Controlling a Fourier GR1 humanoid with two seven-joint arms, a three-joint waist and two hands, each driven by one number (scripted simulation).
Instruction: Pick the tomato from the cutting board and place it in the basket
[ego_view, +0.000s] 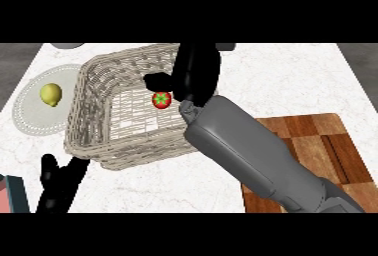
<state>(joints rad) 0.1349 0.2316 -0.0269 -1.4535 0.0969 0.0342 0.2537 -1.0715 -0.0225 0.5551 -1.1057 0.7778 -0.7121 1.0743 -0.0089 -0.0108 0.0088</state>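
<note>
The red tomato with its green stem top shows inside the woven basket, near the basket's right wall. My right hand hangs over the basket's right side, fingers stretched away from me and thumb sticking out to the left just above the tomato. The tomato is in full view beside the palm, with no finger curled round it. Whether it rests on the basket's floor I cannot tell. The wooden cutting board lies at the right, partly hidden by my right forearm. My left hand rests open at the lower left, fingers up.
A yellow lemon sits on a white plate left of the basket. A red and dark object shows at the lower left edge. Two grey things peek in at the counter's far edge.
</note>
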